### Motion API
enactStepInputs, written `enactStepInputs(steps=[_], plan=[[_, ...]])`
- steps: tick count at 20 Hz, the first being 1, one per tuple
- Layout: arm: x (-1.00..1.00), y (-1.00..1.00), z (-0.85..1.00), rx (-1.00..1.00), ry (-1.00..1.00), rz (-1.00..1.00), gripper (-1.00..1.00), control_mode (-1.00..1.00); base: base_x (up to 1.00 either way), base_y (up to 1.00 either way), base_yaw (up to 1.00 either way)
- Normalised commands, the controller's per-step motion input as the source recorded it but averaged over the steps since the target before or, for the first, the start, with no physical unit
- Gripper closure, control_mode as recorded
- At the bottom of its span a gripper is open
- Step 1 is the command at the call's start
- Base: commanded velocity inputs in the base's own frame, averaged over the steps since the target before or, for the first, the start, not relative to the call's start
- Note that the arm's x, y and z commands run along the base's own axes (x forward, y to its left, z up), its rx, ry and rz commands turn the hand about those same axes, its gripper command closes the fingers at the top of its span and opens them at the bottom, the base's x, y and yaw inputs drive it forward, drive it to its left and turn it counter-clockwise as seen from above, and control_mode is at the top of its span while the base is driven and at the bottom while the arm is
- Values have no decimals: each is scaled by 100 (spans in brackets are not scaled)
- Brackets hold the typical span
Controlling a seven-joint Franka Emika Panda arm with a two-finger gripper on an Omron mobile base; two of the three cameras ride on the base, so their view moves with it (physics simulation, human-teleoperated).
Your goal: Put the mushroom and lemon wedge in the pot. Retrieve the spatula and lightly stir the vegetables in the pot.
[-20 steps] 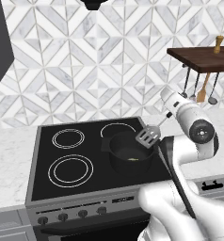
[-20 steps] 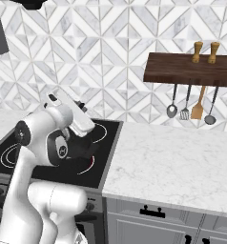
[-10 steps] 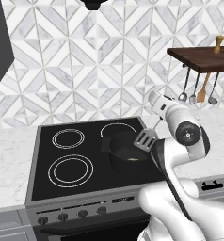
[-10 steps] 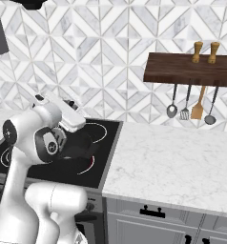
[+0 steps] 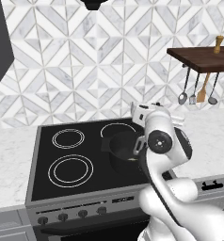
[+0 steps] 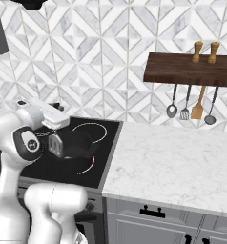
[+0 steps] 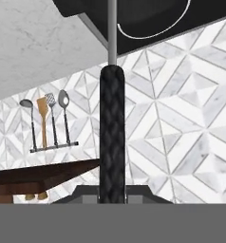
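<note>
Lowering since before, pincer (image 7: 113,197) dips spatula (image 7: 112,142) into pot (image 5: 121,149).

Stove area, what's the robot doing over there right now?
The white arm is working over the black pot on the stove's right front burner. Its tool is shut on the spatula, whose black handle runs straight up the hand view toward the cooktop. The head is at the pot's rim, dipping into the pot. A small yellow-green bit shows inside the pot. More utensils hang under the wooden shelf to the right.
</note>
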Motion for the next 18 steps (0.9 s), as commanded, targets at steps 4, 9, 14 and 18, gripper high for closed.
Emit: enactStepInputs(steps=[4,9,14,18], plan=[[0,34,-24,-13,0,0,100,-100,0,0,0],[0,19,-30,-9,0,0,100,-100,0,0,0],[0,3,-53,-9,-8,0,100,-100,0,0,0],[17,1,-5,0,-10,0,100,-100,0,0,0]])
